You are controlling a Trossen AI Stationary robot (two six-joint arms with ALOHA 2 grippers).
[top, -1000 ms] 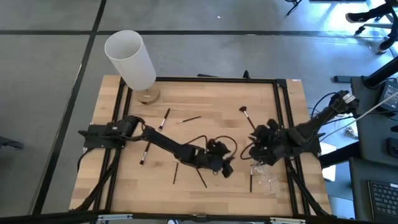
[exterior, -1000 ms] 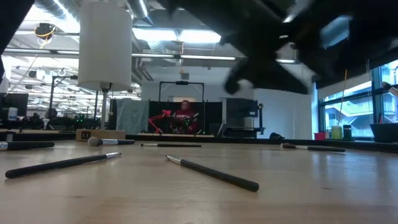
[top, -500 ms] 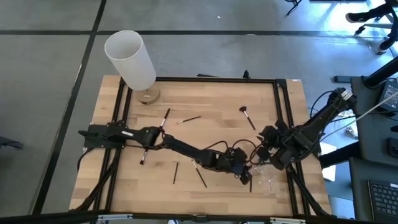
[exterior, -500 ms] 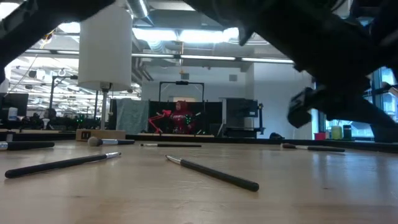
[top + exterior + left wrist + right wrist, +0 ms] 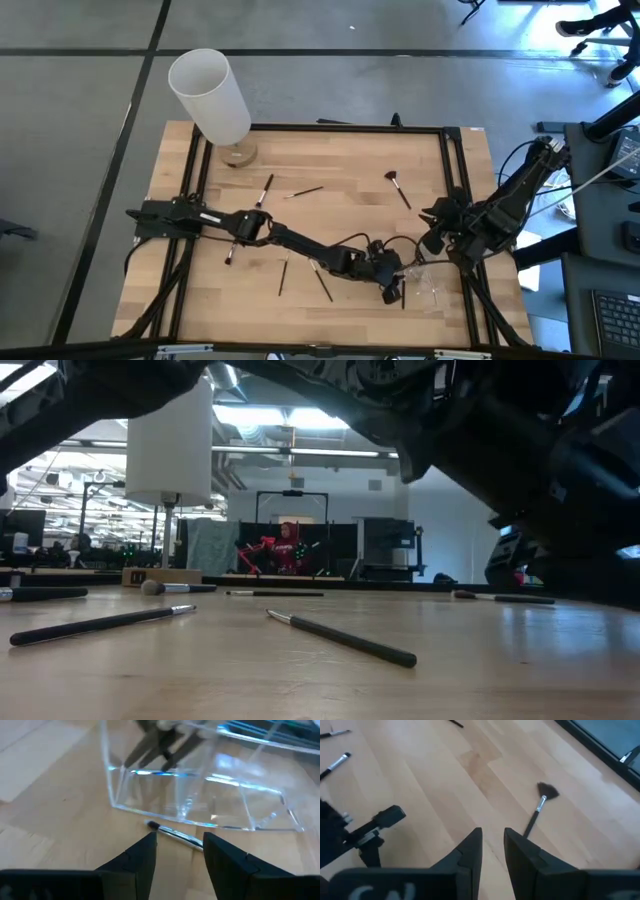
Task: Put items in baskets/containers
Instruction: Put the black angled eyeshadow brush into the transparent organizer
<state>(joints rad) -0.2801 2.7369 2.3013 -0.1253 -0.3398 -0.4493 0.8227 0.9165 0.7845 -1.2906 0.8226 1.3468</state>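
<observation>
**Left arm now stretched right over to the clear box**

Compared with a second ago, the left arm has reached a lot further across the worktop (image 5: 330, 160). Its gripper (image 5: 391, 291) was near the middle of the front half, and now it sits just beside the clear container (image 5: 425, 283) at the front right. The right gripper (image 5: 432, 241) has pulled back a bit toward the right edge and hovers above the wood. The brushes on the worktop haven't moved.

The left gripper's fingers (image 5: 142, 857) stand apart with nothing between them. A thin brush (image 5: 175, 833) lies on the wood just ahead of them, right against the container's near wall (image 5: 200, 802). The right gripper's fingers (image 5: 470, 851) are parted by a narrow gap and hold nothing.

The container is see-through, mostly glints and faint edges, with dividers inside and a few dark brush handles (image 5: 160, 742) leaning in one compartment. The loose brushes are thin and dark, some pale-tipped. The flared-head one (image 5: 396, 185) lies toward the back right, well apart from the container, and others are scattered across the left and middle (image 5: 264, 189).
</observation>
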